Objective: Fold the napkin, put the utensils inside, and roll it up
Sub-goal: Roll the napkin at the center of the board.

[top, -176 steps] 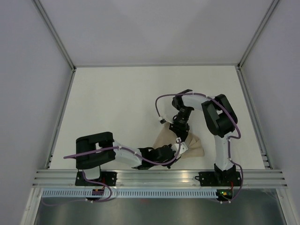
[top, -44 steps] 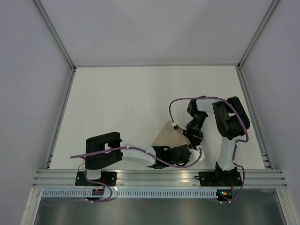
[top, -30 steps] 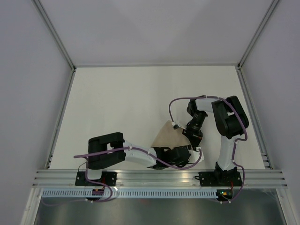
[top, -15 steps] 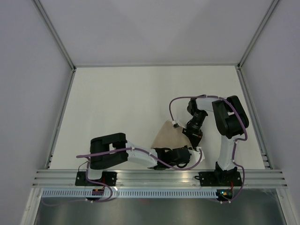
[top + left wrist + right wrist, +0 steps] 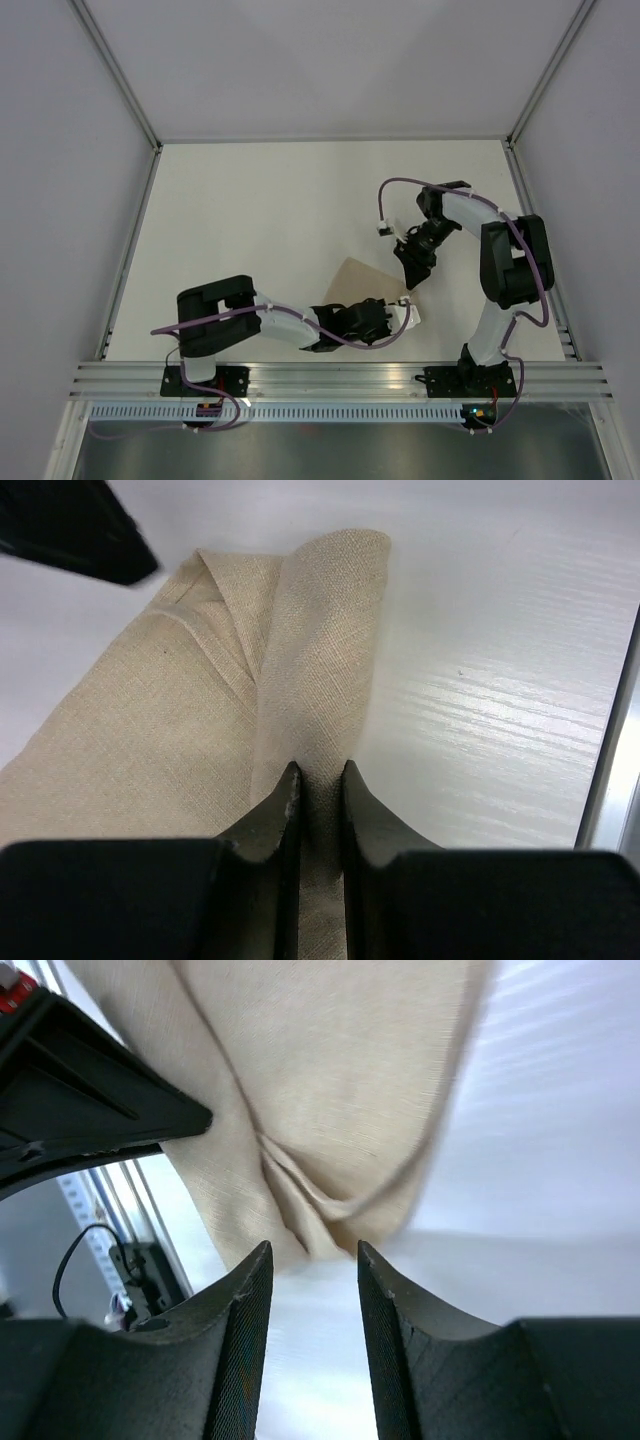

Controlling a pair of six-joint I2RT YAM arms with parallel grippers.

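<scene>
Napkin [image 5: 352, 283] [image 5: 190, 690] [image 5: 330, 1080], folded and creased, is being kept flat on table [image 5: 250, 220] just beyond front rail [image 5: 340, 375]. Raised fold nearest rail is being pinched by nearly closed left gripper [image 5: 390, 315] [image 5: 318, 777]. Right gripper [image 5: 412, 272] [image 5: 312, 1257] is being held half open, farther from rail, nothing gripped.

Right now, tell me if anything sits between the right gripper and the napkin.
Nothing visible does. The right gripper is open and faces the napkin, with the napkin's folded edge right at its fingertips. The left gripper pinches a fold of the napkin off to one side, not in the path.
</scene>
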